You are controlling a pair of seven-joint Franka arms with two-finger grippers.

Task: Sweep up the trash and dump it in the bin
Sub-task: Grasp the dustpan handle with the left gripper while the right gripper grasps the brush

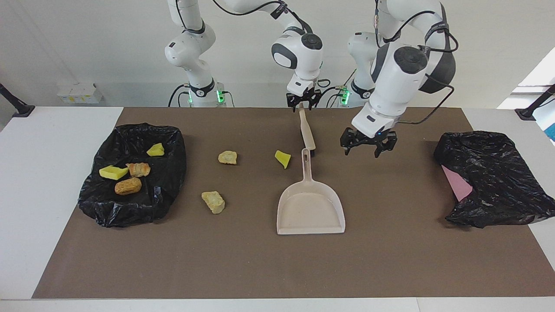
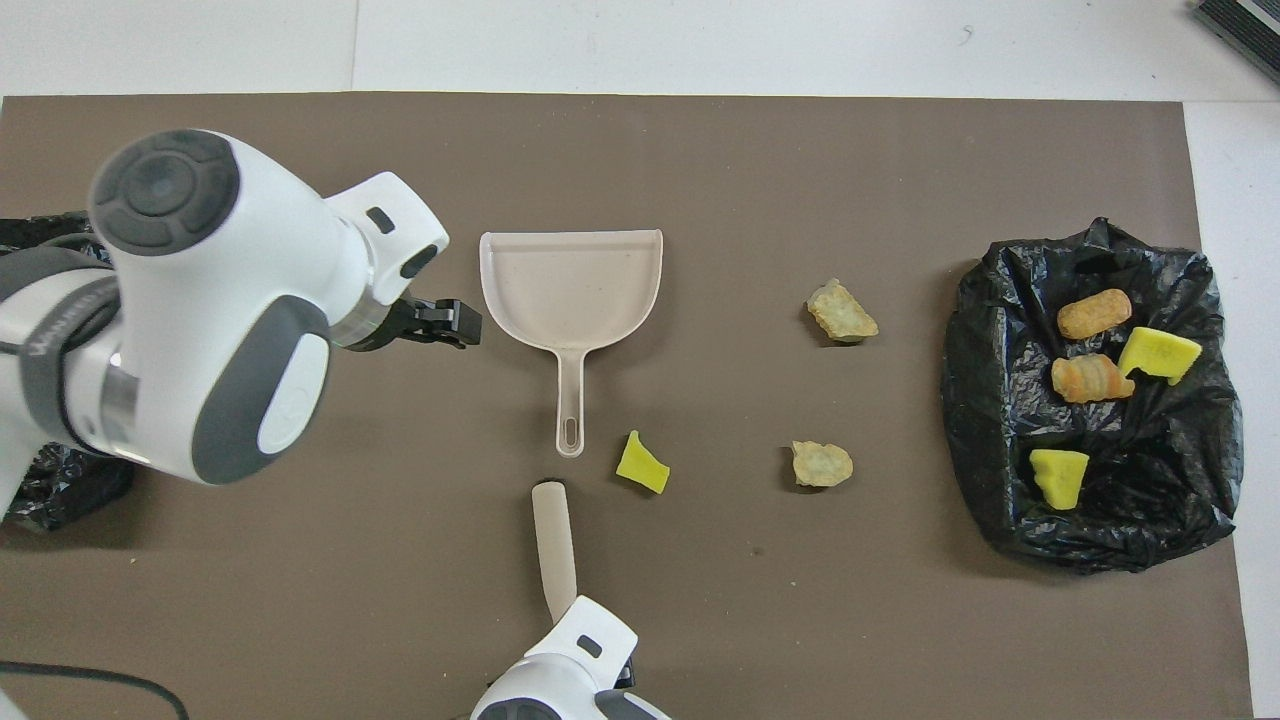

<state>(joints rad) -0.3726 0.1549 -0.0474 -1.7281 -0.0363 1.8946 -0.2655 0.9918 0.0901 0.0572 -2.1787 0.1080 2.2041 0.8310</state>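
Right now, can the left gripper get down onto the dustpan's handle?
Probably yes: the left gripper hangs open beside the dustpan handle, with bare mat between; the brush lies just clear.

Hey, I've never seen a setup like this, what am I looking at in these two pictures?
Two white robot arms work at a table with a brown mat. One picture faces them; the other looks down from above them. The right claw hangs part open over a beige brush handle. The left claw hangs open, empty, over the mat beside the beige plastic dustpan. Three scraps lie loose: a yellow sponge chunk and two tan bread-like lumps. Four more sit on a black plastic bag; another black bag lies at the left arm's end.
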